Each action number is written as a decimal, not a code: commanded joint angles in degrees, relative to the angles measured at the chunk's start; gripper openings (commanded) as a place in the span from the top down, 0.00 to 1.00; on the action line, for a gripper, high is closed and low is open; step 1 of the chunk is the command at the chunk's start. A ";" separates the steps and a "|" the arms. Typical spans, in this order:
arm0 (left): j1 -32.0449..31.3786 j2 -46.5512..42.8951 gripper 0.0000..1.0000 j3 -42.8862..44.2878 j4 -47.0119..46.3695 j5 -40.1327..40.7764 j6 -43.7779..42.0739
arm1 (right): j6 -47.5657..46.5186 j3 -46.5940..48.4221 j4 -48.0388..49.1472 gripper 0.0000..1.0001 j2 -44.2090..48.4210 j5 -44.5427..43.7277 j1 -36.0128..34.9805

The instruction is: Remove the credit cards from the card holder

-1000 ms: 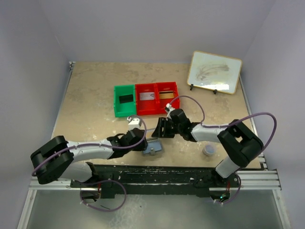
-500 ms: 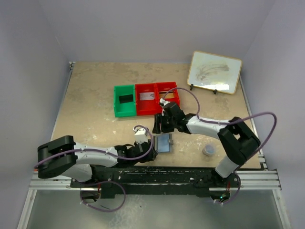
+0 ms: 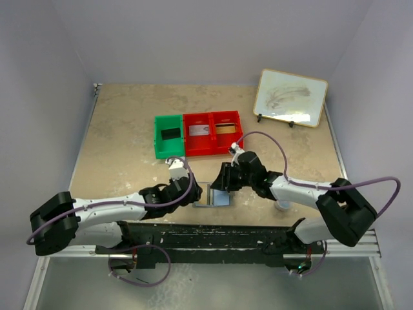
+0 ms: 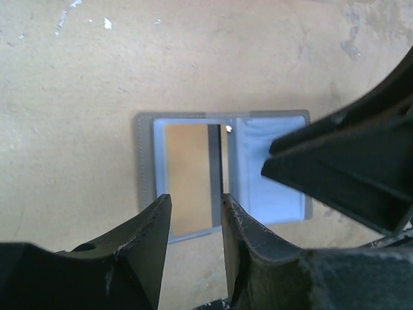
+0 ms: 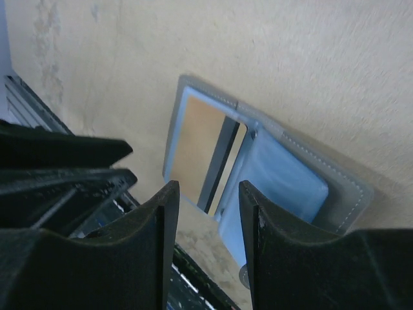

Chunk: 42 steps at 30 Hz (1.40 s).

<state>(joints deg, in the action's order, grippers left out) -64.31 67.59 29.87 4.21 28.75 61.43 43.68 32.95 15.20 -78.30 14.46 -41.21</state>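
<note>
Near the front edge of the surface (image 3: 122, 129), between the two arms: card holder (image 3: 218, 197) lying open flat, both halves facing up.

Left arm (image 3: 110, 208) is stretched low and long from its base, wrist pitched down at the holder. Right arm (image 3: 297, 187) reaches in from the right, elbow low, wrist angled down toward the other half. The two heads nearly meet over the holder.

Left fingers (image 4: 151, 239): narrow gap, nothing clamped. Tips sit over the holder's near edge; can't tell if they touch it. Right fingers (image 5: 155, 239): modest gap, nothing between them, poised above the holder.

Holder: dull grey rim with a dotted line along the edge, mirror-like bluish inside. Credit card (image 4: 184, 174): thin flat gold rectangle with a dark stripe down the side by the hinge. It sits square in the half on the left arm's side. The other half shows only shiny lining.

Surface is beige, mottled, stone-look.

Further back: green bin (image 3: 158, 139), one compartment, dark flat thing inside. Red bin (image 3: 211, 148) butts against its right side, two compartments: pale flat piece in the left, tan one in the right. Framed whiteboard (image 3: 290, 97) is propped tilted at back right, smudged. Small round silvery puck (image 3: 282, 205) is just beside the right arm, partly hidden.
</note>
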 commanded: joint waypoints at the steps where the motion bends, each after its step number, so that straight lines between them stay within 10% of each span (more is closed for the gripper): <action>1: 3.71 1.17 0.65 2.34 -3.15 -4.68 -3.90 | 4.46 -1.57 8.24 0.55 -1.22 5.11 -0.53; 33: 3.83 11.51 0.78 7.60 6.63 -3.39 -6.12 | 9.50 -7.89 19.07 0.65 -10.12 4.83 -0.71; 42: 3.78 13.06 0.87 1.88 -2.79 -9.45 -4.50 | 10.05 -7.07 21.78 0.73 -12.25 7.32 -0.72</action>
<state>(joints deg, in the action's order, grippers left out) -60.51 78.98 33.43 6.28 22.20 56.40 53.39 25.54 34.24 -89.45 19.66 -41.63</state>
